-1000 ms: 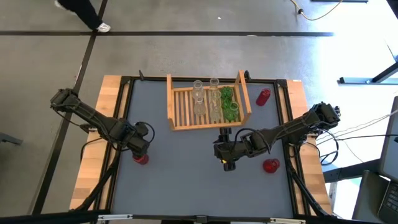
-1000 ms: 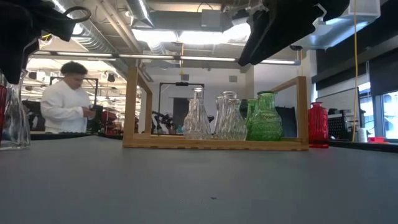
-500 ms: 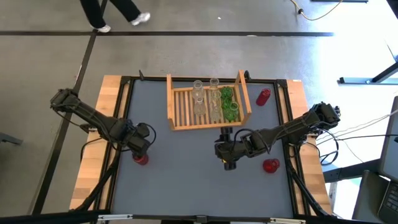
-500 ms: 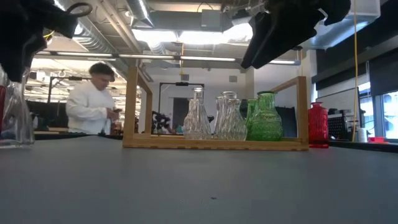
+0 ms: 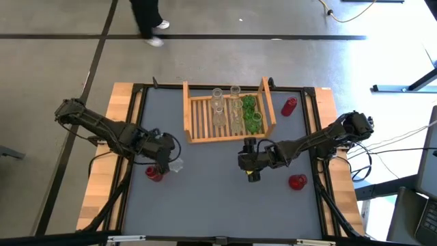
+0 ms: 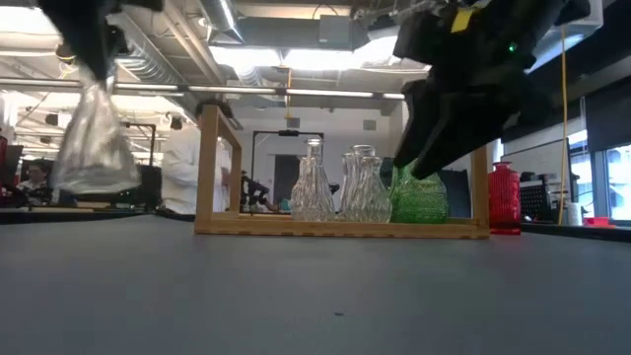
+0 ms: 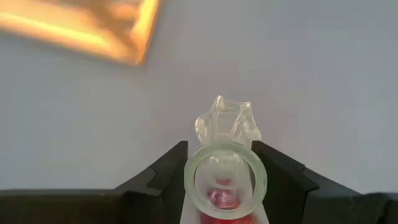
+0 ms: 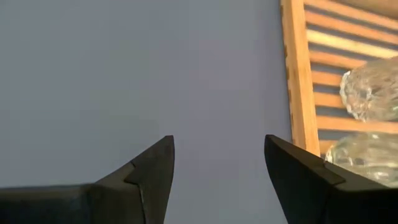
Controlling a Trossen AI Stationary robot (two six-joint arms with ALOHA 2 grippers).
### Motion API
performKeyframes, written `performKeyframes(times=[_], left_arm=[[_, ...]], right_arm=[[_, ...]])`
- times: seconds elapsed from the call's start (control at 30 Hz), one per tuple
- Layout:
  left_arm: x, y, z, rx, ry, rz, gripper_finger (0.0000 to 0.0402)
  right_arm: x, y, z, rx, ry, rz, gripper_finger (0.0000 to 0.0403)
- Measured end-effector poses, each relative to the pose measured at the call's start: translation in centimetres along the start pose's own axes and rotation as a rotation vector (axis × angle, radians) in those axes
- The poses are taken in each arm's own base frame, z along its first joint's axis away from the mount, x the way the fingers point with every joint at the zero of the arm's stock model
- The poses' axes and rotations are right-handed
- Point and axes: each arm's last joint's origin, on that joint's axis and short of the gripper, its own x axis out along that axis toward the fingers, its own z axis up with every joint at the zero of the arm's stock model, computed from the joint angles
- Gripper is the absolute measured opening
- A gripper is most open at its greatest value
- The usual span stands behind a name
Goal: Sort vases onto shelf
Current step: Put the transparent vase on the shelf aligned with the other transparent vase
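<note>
Left end effector [image 5: 168,162] clamped on a clear glass vase [image 6: 94,148], lifted above the bench [image 5: 205,191]. Right end effector [image 8: 217,168], fingers apart, near the wooden shelf [image 5: 198,137].

table [image 5: 205,191] | wooden shelf [image 5: 198,135] | three loose red vases [image 5: 296,182]

1. Left gripper [image 5: 171,161], arm reaching in from the table's left edge, has its 2 fingers [image 7: 166,167] clamped on a clear vase [image 7: 225,158].
2. Right gripper [image 5: 250,145] hangs mid-table, fingers [image 8: 155,167] spread apart.
</note>
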Motion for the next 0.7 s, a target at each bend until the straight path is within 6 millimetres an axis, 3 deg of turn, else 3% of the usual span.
performKeyframes(times=[0.27,0.5,0.7], left_arm=[[0.5,-1.4,2.1,0.1,-0.142,-0.123,0.0159],[2.7,-3.1,3.5,0.182,-0.21,-0.091,0.0159],[5.6,-4.9,4.7,0.233,-0.249,-0.077,0.0159]], right_arm=[[0.4,0.3,1.0,0.006,-0.222,0.053,0.021],[0.6,0.6,1.5,0.001,-0.409,0.121,0.0109],[0.9,0.8,0.7,-0.019,-0.498,0.14,0.0019]])
